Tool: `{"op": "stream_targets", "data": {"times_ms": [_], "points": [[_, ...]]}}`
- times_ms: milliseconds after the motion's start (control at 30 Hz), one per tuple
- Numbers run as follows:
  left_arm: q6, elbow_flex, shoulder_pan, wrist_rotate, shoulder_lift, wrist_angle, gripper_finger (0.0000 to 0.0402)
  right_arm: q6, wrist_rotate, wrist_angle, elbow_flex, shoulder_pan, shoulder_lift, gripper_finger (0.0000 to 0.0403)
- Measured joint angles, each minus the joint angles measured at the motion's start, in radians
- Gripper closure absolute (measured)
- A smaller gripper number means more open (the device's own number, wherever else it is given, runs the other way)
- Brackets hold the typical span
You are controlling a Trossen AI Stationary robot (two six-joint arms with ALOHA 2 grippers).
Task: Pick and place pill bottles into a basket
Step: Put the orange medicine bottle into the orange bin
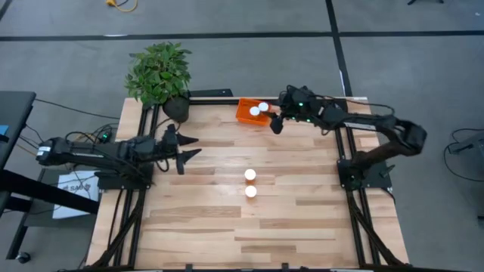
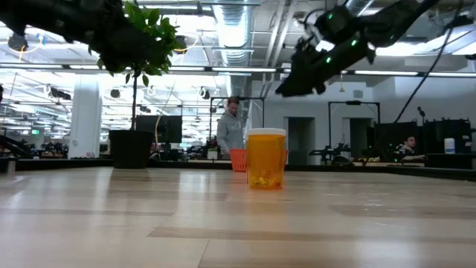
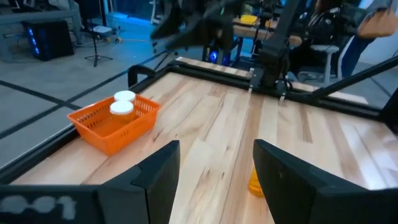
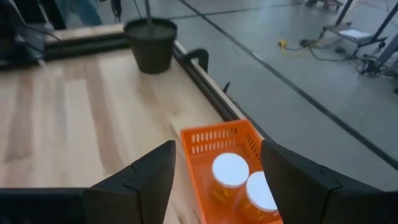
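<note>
The orange basket (image 1: pixel 253 112) stands at the table's far edge with two white-capped pill bottles (image 1: pixel 259 109) upright in it; it also shows in the left wrist view (image 3: pixel 115 121) and the right wrist view (image 4: pixel 227 165). Two more bottles (image 1: pixel 250 183) stand upright on their bases at the table's middle; the low view shows one, amber with a white cap (image 2: pixel 265 158). My right gripper (image 1: pixel 276 123) is open and empty, raised just right of the basket. My left gripper (image 1: pixel 187 149) is open and empty at the table's left.
A potted plant (image 1: pixel 160 75) in a black pot (image 4: pixel 151 43) stands at the table's far left corner. Black frame rails run along the table's edges. People show in the room beyond the table (image 2: pixel 232 126).
</note>
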Motion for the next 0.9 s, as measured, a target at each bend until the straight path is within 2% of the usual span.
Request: {"op": "stream_targets", "data": {"times_ms": [433,600,900], "points": [[0.067,0.0,0.003,0.005,0.498,0.471,0.0207,0.035,0.0,-0.2,-0.068,0.047,-0.285,0.0172],[0.041,0.0,0.016,0.106,0.644,0.596,0.0207,0.038,0.001,-0.231,-0.105,0.077,-0.336,0.0172],[0.029,0.0,0.016,0.15,0.836,0.721,0.0203,0.038,0.001,-0.245,-0.135,0.116,-0.363,0.0172]]}}
